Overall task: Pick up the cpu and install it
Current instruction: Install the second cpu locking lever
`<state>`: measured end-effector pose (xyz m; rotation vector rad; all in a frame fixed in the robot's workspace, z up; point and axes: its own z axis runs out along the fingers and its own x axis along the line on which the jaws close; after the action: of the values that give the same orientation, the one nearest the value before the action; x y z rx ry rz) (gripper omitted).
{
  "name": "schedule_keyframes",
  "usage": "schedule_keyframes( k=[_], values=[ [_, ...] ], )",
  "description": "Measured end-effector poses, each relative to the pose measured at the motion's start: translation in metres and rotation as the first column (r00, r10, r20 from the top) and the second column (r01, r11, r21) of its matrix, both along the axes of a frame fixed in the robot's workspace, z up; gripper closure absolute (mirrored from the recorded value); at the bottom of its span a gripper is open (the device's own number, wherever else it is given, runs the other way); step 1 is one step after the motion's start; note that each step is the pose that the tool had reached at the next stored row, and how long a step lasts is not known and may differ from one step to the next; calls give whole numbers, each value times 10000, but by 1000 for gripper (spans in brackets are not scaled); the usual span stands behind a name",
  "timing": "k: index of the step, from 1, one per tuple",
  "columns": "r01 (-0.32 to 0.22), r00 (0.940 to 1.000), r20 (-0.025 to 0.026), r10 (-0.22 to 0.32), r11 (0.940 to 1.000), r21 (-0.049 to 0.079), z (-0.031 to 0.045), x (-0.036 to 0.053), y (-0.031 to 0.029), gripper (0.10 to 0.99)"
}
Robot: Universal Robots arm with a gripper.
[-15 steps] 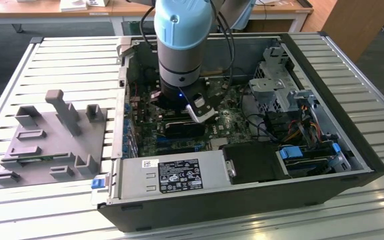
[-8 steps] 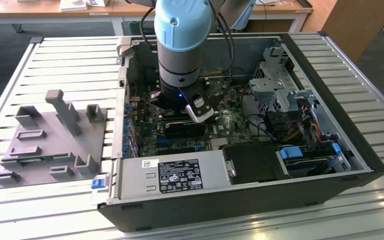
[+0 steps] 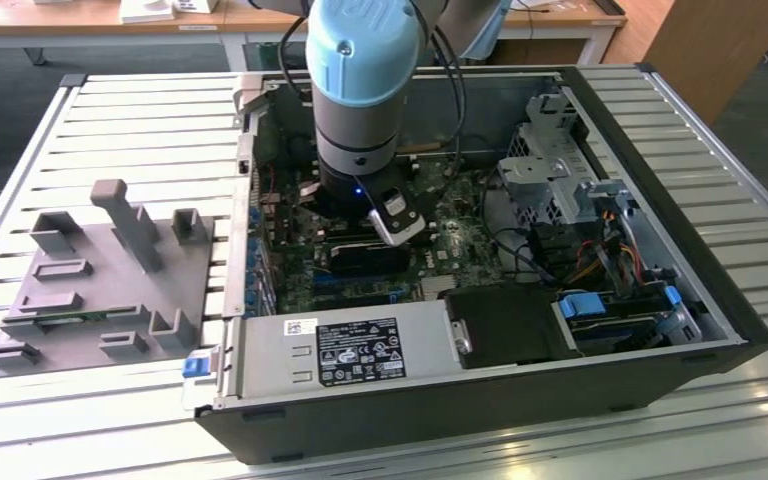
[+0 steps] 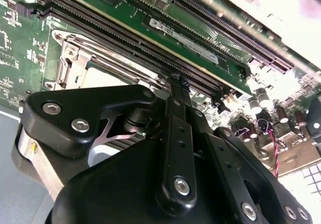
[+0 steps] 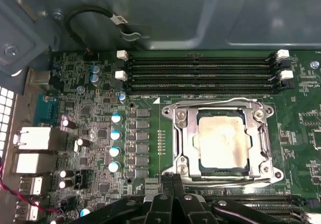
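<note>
Exterior view shows the arm reaching down from above into an open computer case that lies on its side on a slatted metal counter. The claw hangs low over the green circuit board in the middle of the case, close above a dark block there. A grey plastic fixture with upright posts and blocks rests on the counter at the exterior view's left, well apart from the claw. The silver power supply box sits along the near wall of the case, and a cluster of coloured cables lies toward the exterior view's right.

The first wrist view looks down on the circuit board. The cpu lies flat inside the metal socket frame, its pale, smeared metal top facing up, already seated in the socket and not held by anything. Four long black memory slots run beside the socket, and a row of small round capacitors stands on the other side. The black fingers show near the socket frame's edge, drawn close together with nothing between them, so the claw looks closed and empty.

In the second wrist view, the black linkage of the claw points toward the memory slots, with the socket frame just beside it and part of the cpu's pale top showing behind the linkage
</note>
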<state>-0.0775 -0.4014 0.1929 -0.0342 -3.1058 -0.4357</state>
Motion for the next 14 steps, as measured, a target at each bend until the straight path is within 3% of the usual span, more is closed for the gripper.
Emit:
schedule_keyframes(
  k=[14],
  values=[
    [-1, 10000, 0, 1, 10000, 83, -30, -57, 37, 980]
  ],
)
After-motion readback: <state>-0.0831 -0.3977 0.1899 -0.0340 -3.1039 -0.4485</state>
